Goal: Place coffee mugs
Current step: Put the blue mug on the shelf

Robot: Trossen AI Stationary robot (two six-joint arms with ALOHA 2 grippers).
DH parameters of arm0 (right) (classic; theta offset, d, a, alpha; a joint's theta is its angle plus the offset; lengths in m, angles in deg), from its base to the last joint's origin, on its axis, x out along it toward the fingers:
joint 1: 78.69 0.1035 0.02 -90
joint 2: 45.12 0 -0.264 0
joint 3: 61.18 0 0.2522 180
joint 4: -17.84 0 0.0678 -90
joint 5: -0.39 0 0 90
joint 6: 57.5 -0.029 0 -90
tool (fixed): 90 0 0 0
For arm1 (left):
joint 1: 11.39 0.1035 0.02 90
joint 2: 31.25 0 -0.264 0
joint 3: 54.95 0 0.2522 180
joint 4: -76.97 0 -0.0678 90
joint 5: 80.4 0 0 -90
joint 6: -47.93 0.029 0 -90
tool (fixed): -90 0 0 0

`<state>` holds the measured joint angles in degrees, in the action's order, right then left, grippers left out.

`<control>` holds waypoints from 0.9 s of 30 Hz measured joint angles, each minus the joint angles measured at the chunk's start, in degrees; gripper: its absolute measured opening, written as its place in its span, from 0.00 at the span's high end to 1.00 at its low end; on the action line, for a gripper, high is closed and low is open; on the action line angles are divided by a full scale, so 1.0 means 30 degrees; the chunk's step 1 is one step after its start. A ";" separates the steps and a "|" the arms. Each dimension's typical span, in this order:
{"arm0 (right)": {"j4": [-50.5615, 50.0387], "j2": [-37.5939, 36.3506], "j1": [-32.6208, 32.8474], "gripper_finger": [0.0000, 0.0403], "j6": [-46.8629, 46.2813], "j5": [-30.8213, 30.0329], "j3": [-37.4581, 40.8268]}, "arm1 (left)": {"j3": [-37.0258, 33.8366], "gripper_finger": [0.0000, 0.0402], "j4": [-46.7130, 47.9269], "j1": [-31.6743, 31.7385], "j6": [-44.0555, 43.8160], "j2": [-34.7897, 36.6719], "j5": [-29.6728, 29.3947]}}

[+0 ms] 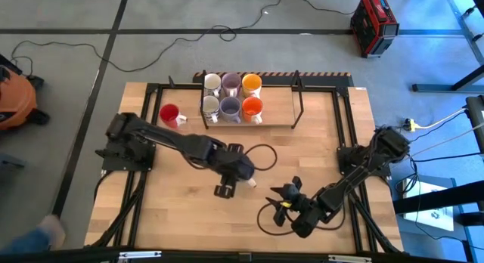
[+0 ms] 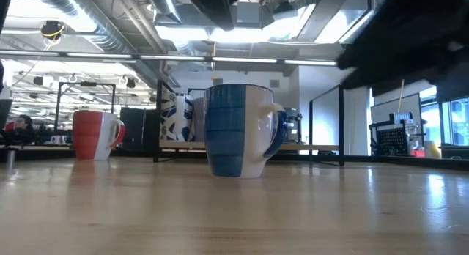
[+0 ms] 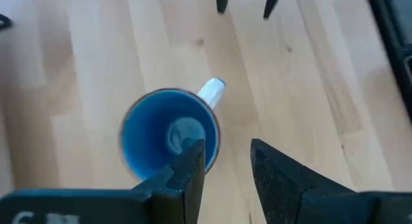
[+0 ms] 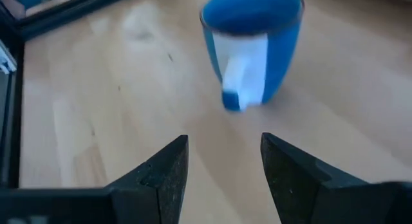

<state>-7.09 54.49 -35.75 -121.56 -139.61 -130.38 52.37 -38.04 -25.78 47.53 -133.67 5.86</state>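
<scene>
A blue mug (image 2: 238,130) stands upright on the wooden table (image 1: 181,210) near its centre, handle (image 3: 212,92) pointing toward the right gripper (image 4: 222,163). The left gripper (image 3: 225,169) hangs directly above the mug, fingers parted, one fingertip (image 3: 193,153) over the rim and nothing grasped. The right gripper waits at about four o'clock from the mug, low over the table, its fingers spread and empty, aimed at the handle. A red mug (image 1: 169,114) stands alone at roughly ten o'clock from the blue one, just beside the rack (image 1: 276,125), where six mugs (image 1: 231,97) sit in two rows of three: white, purple and orange.
</scene>
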 joint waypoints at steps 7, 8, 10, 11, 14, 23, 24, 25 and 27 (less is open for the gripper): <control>0.1929 0.0000 -0.1524 0.55 0.3341 -0.0387 0.0000 | -0.2842 0.70 -0.0548 0.0056 0.0563 0.3716 0.1105; 0.1984 0.0016 -0.1778 0.55 0.3686 -0.0251 0.0000 | -0.3701 0.70 -0.0879 0.0065 0.0296 0.4433 0.1117; 0.2528 0.0257 -0.2246 0.55 0.4566 0.0179 -0.0007 | -0.5442 0.70 -0.1862 0.0092 -0.0297 0.5904 0.1088; 0.2585 0.0294 -0.2435 0.55 0.4983 0.0422 0.0011 | -0.6255 0.70 -0.2375 0.0100 -0.0642 0.6636 0.1075; 0.3599 0.0668 -0.3089 0.55 0.5517 0.1414 -0.0044 | -0.8447 0.70 -0.3455 0.0198 -0.1355 0.8477 0.0925; 0.6217 0.2783 -0.3898 0.55 0.5920 0.1800 0.0008 | -1.1564 0.70 -0.3888 0.0846 -0.2787 1.1578 0.0445; 0.6434 0.2989 -0.4011 0.55 0.5894 0.2064 0.0015 | -1.1665 0.70 -0.4045 0.0878 -0.2784 1.1696 0.0440; 0.6697 0.3176 -0.4125 0.55 0.5869 0.2244 0.0015 | -1.1788 0.70 -0.4132 0.0887 -0.2761 1.1796 0.0428; 0.6939 0.3466 -0.4229 0.55 0.5859 0.2287 0.0015 | -1.2022 0.70 -0.4025 0.0894 -0.2749 1.1969 0.0425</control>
<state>13.73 64.89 -48.43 -103.99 -132.75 -130.34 16.31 -50.12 -23.10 39.28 -97.77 7.14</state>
